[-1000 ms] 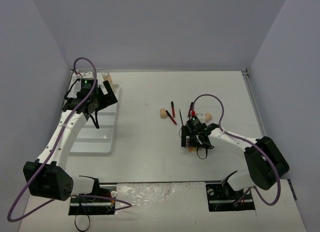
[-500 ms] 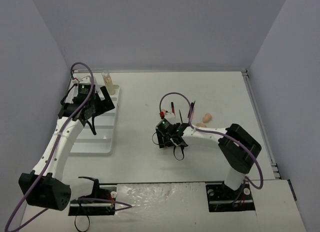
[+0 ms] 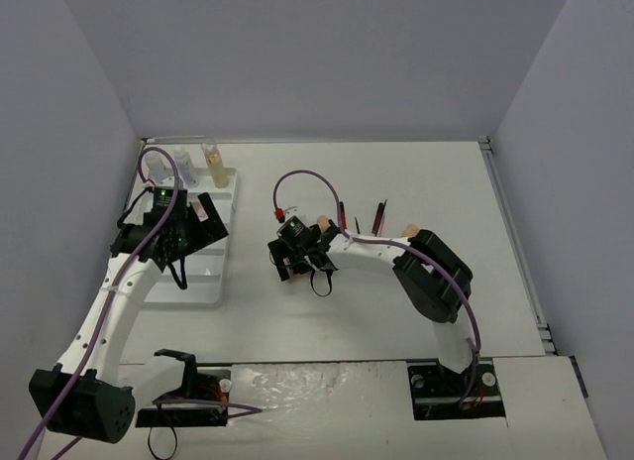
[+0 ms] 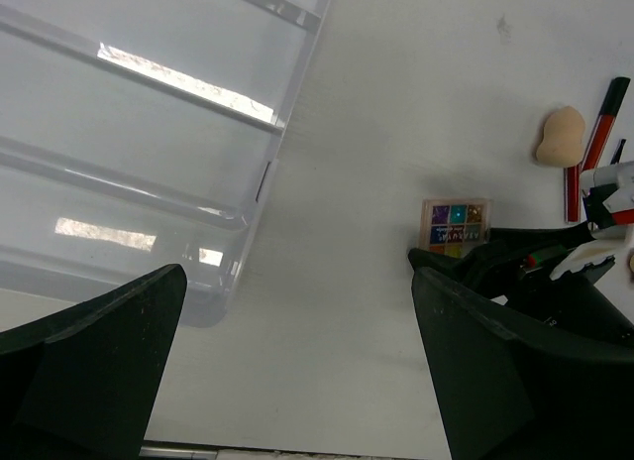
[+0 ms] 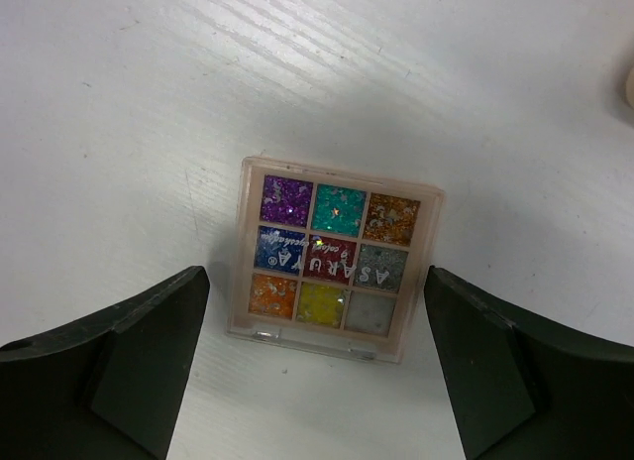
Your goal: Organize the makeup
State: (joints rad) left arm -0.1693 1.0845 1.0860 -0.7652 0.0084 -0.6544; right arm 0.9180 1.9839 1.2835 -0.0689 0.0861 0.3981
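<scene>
**Item: eyeshadow palette (image 5: 335, 259).** Square, clear-cased, nine glitter pans. It lies flat on the white worktop (image 5: 475, 73). The right wrist view shows it squarely between the two fingers of the right tool (image 3: 295, 260). One finger (image 5: 119, 366) stands at its 9 o'clock side and the other at its 3 o'clock side.

**Right tool.** Released and spread wide, straddling the palette. The fingers stand very near the case edges, but contact cannot be told. Nothing is lifted.

**Left tool (image 3: 183, 227).** Released at full spread and holding nothing. It hangs over the 3 o'clock edge of the white slotted tray (image 4: 149, 133). In its wrist view the palette lies on bare worktop at 3 o'clock of the tray, apart from it.

**Other makeup, top view.**
- One peach sponge (image 3: 323, 223) lies at 1 o'clock of the right tool, near it.
- A second sponge (image 3: 408, 230) lies further toward 3 o'clock, beside the right arm.
- Thin pencils (image 3: 342, 214) lie between the two sponges.
- Two clear bottles (image 3: 181, 163) and an amber bottle (image 3: 213, 165) stand upright at the tray's 12 o'clock end.
</scene>
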